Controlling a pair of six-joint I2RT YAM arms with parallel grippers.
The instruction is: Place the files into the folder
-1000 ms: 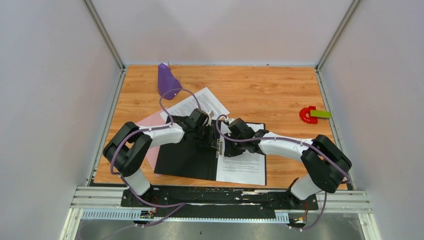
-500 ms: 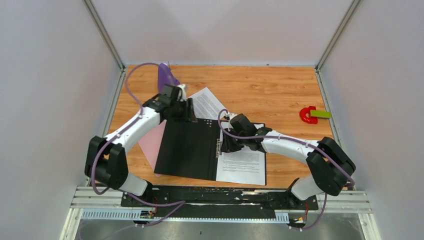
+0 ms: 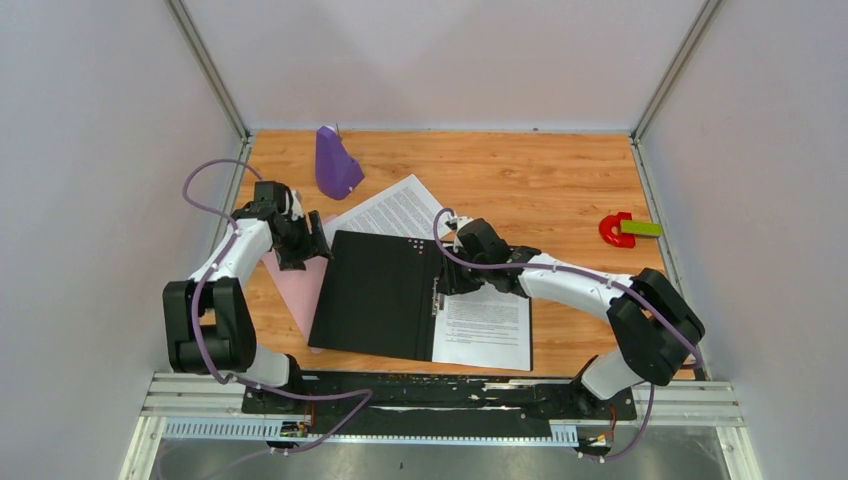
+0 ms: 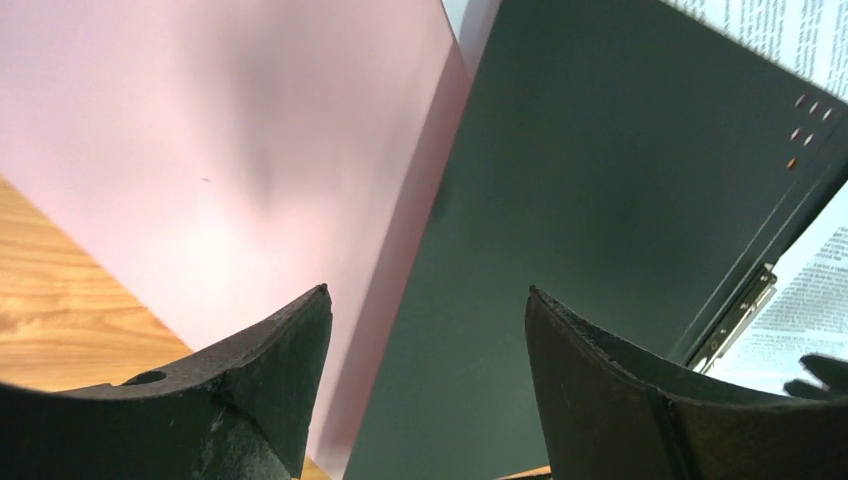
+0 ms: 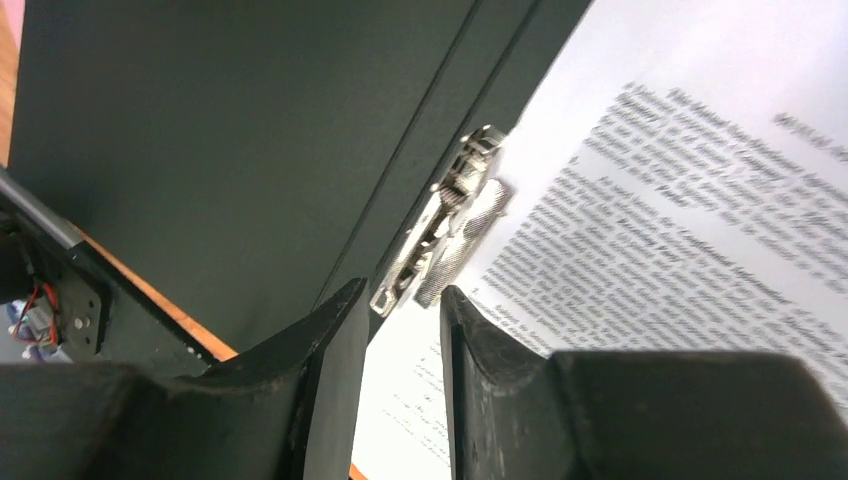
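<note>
Left claw [image 4: 427, 292] swung off folder [image 3: 375, 295], wide, empty.
Right claw [image 5: 400, 288] narrow at clip [image 5: 455, 215]; grip unclear; sheet [image 3: 395, 205] outside.

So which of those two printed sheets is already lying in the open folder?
The near-right sheet, lying on the right half of the folder beside its metal clip. The other sheet pokes out from under the folder's far edge.

Print on the files [image 5: 650, 200] is unreadable.

Black folder [image 3: 375, 295] interior, white files [image 3: 487, 335] — dense black print, pink card [image 3: 298, 290], purple wedge [image 3: 336, 163], orange wood-grain table [image 3: 530, 185]
</note>
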